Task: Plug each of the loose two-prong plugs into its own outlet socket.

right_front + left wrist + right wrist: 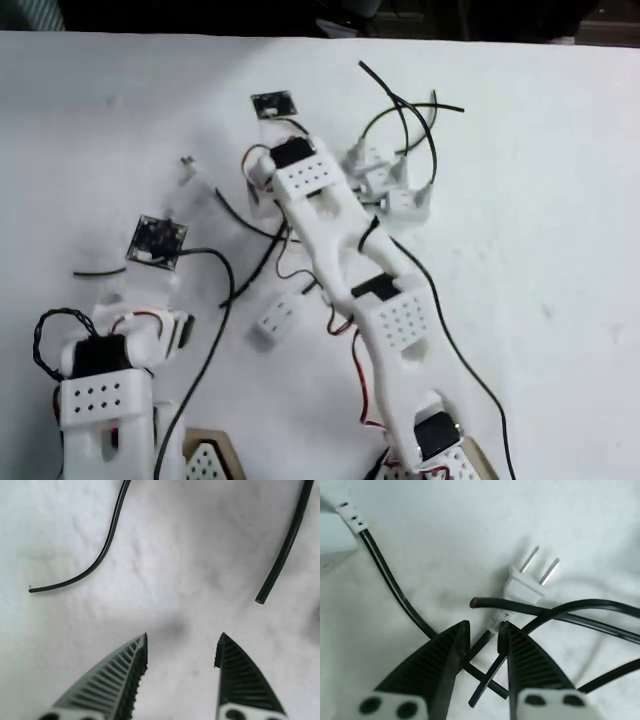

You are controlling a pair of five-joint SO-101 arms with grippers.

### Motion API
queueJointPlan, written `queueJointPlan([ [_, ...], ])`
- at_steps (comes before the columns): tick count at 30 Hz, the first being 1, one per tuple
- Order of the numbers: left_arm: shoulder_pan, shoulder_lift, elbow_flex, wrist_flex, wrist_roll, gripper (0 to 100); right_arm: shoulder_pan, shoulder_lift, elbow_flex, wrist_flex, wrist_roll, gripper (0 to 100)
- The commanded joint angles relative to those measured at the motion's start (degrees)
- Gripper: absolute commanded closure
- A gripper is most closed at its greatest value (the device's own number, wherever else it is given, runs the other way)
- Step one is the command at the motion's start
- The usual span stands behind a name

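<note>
**Left jaws idle, right jaws over a loose plug: nothing seen plugged in**

Left gripper (pixel 182 640), near and left, hangs over bare table (pixel 165 570), its jaws spread wide and empty, with two black cord ends (pixel 100 562) lying beyond them. Further right and far, the right gripper (pixel 484 625) sits low over a white two-prong plug (pixel 525 586). Its jaws are narrowly parted and straddle the plug's cord (pixel 482 641) just behind the body, not clamped.

The plug lies flat, its long axis in line with its cord. Its prongs point away from the jaws, which I judge to be far and right. It is in no socket.

A white socket block (pixel 278 315) lies loose between the arms. Right of the arm is a cluster of white pieces (pixel 385 185); I cannot tell if any are joined. Most of the task seems left.
</note>
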Motion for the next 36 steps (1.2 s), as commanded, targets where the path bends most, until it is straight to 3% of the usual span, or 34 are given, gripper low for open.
queueJointPlan([
  [1, -0.31, -1.01, -0.18, -0.70, -0.35, 77, 1.36, 1.45, -5.63, 1.63, -0.35, 89.4],
  [9, -0.31, -1.01, -0.09, -0.62, -0.35, 77, 1.01, 9.36, -11.87, 1.89, -0.35, 89.4],
  [18, -0.31, -1.01, -0.09, -0.53, -0.35, 77, 2.95, 10.68, -21.10, 14.29, -0.35, 89.3],
  [36, -0.31, -1.01, -0.09, -0.53, -0.35, 77, 0.31, 16.40, -21.63, 8.40, -0.44, 89.8],
])
